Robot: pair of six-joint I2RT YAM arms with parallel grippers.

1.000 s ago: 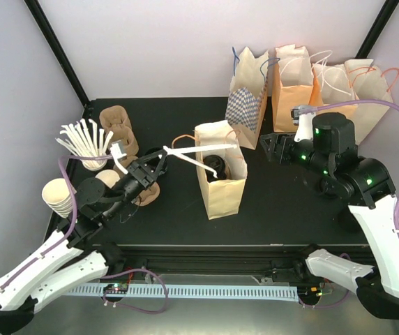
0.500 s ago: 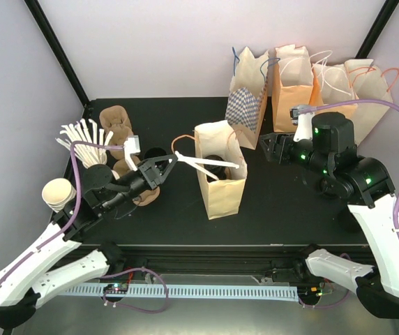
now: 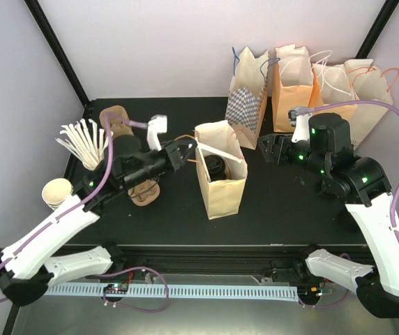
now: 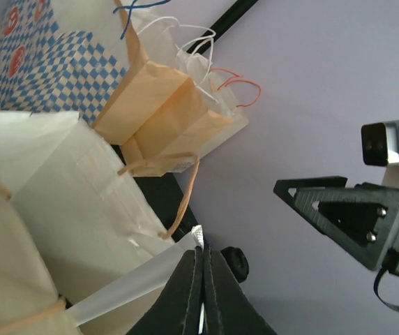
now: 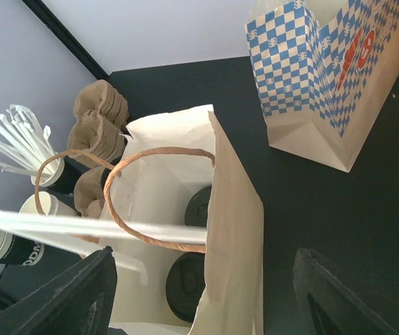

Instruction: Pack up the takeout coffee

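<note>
A cream paper bag (image 3: 224,192) with twine handles stands open mid-table. Inside it the takeout coffee shows only as two black lids (image 5: 199,206) (image 5: 185,279), one behind the other; the cup sides are hidden. My left gripper (image 3: 185,151) hovers at the bag's left rim, shut on the ends of two white wrapped straws (image 3: 222,153) that reach across the opening. In the left wrist view the shut gripper (image 4: 203,252) pinches the straw (image 4: 130,286) tips. My right gripper (image 3: 273,148) hangs open just right of the bag, and in its own view the open gripper (image 5: 205,262) looks down into it.
A blue checkered bag (image 3: 248,98), orange bags (image 3: 294,84) and white bags (image 3: 353,80) line the back right. At the left stand a cup of straws (image 3: 84,139), brown cardboard carriers (image 3: 116,120) and stacked cream cups (image 3: 56,192).
My left arm has swung a little right, bringing the held straw ends to the bag's rim. The right gripper has barely moved.
</note>
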